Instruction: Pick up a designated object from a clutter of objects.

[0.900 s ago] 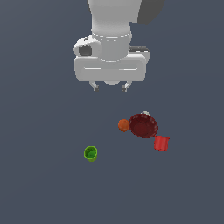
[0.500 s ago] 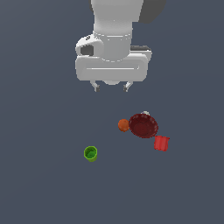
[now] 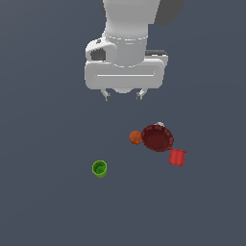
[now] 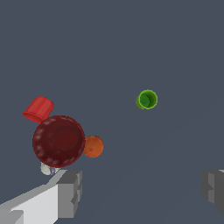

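The small bright red cup point(image 3: 177, 157) lies on its side on the grey floor, close beside the dark red bowl point(image 3: 157, 138) on its exterior view's right. A small orange ball point(image 3: 136, 137) touches the bowl's other side. The green cup point(image 3: 99, 168) stands apart toward the exterior view's left. My gripper point(image 3: 124, 96) hangs open and empty well above the floor, away from all of them. In the wrist view the red cup point(image 4: 39, 109), bowl point(image 4: 58, 141), ball point(image 4: 93, 146) and green cup point(image 4: 147, 99) all show beyond my fingers point(image 4: 70, 192).
A small pale object point(image 4: 47, 169) peeks out from behind the dark red bowl, also visible in the exterior view point(image 3: 159, 124). The plain grey floor point(image 3: 48, 202) spreads around the items.
My gripper has shifted slightly toward the exterior view's right. The objects have not moved.
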You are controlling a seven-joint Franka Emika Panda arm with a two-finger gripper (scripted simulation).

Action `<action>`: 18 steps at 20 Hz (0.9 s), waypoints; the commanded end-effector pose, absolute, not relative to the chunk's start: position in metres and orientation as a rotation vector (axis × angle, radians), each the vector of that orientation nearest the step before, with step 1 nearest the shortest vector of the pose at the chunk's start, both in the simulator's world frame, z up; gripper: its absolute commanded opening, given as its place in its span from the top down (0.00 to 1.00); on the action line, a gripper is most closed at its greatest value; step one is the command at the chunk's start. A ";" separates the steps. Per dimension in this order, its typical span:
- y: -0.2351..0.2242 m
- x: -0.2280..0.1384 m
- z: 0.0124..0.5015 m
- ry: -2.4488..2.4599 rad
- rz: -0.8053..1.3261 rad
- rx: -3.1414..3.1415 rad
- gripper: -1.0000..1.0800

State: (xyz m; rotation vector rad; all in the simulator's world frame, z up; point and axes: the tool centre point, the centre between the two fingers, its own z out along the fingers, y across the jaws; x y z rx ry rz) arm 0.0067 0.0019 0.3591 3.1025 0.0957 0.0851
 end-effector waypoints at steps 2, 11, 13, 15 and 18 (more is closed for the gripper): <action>0.007 0.010 0.354 0.145 0.081 3.097 0.04; 0.041 0.033 0.319 0.458 0.059 3.051 0.04; 0.054 0.040 0.307 0.562 0.051 3.030 0.04; 0.068 0.047 0.293 0.679 0.043 3.003 0.04; 0.091 0.056 0.269 0.865 0.031 2.954 0.04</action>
